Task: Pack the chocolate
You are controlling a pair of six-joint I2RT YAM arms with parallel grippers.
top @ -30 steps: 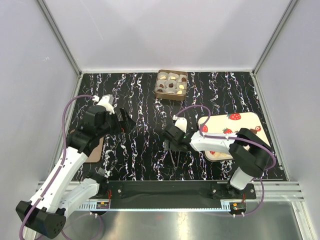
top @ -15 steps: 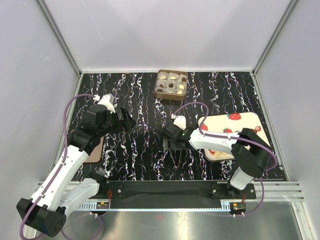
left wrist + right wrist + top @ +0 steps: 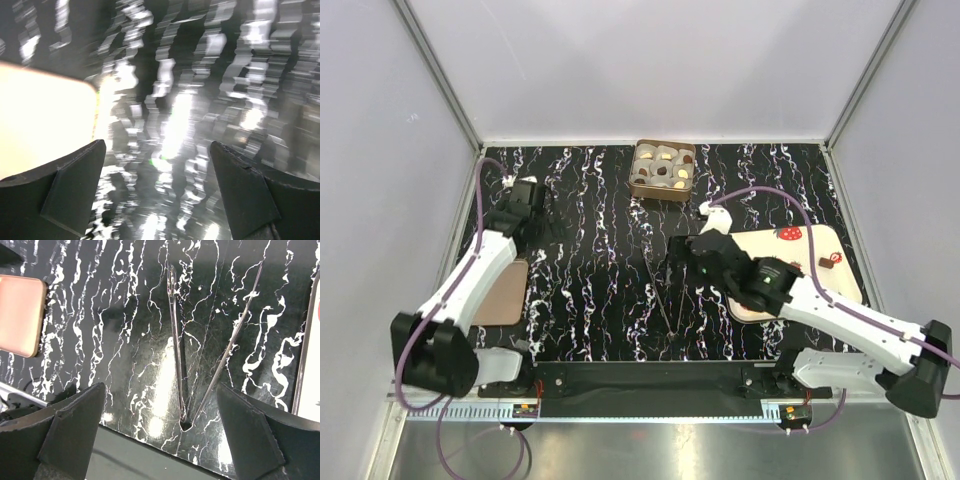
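Several small chocolates (image 3: 663, 172), dark brown and pale, sit in white paper cups inside a brown box (image 3: 636, 186) at the back middle of the table. A small brown piece (image 3: 826, 265) lies on the white strawberry tray (image 3: 750, 305). Metal tongs (image 3: 664, 295) lie spread open on the black marbled table; they also show in the right wrist view (image 3: 176, 345). My right gripper (image 3: 682, 246) (image 3: 161, 387) hangs open and empty above the tongs. My left gripper (image 3: 525, 190) (image 3: 157, 147) is open and empty over the left side of the table; its view is blurred.
A flat tan lid (image 3: 500, 292) lies at the left edge, also in the right wrist view (image 3: 17, 315) and as a pale blur in the left wrist view (image 3: 40, 115). The tray's edge (image 3: 304, 355) is right of the tongs.
My right gripper has risen almost straight up off the tongs, which now lie uncovered and spread. My left arm has swung back and left, away from the table's middle.
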